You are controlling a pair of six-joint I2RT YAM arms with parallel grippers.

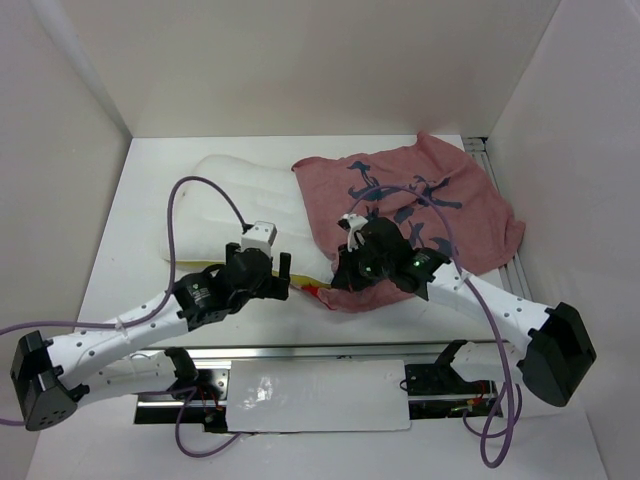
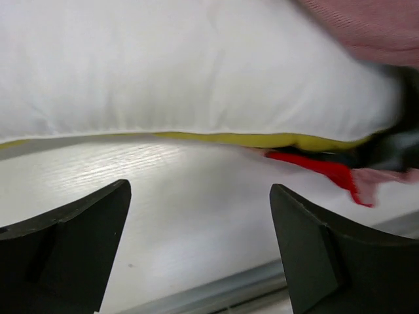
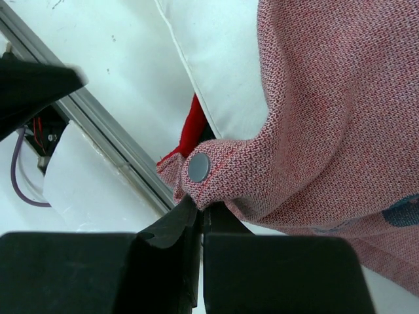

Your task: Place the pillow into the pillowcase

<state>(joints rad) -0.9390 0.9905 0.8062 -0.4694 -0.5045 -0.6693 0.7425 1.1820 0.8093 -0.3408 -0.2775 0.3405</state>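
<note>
Pillow (image 1: 240, 195): white, lying flat on the tabletop (image 1: 120, 280) left of centre, toward the far edge, its yellow seam (image 2: 262, 139) facing the near edge. Pillowcase (image 1: 425, 200): faded pink face up, draped over the pillow's right part and spreading toward the far right corner. Right hand (image 3: 200, 212): clamped on the pillowcase hem just below a snap button (image 3: 199, 167). Left hand (image 2: 200, 190): fingers spread wide, holding nothing, just off the pillow's near edge.

Tabletop (image 1: 150, 200): white, faint grain.
Near rail (image 1: 300, 352): silver metal, runs along the tabletop's front edge.
Sheet (image 1: 320, 395): white, glossy, flat just in front of that rail.
Walls (image 1: 300, 60): plain white, three sides.
</note>
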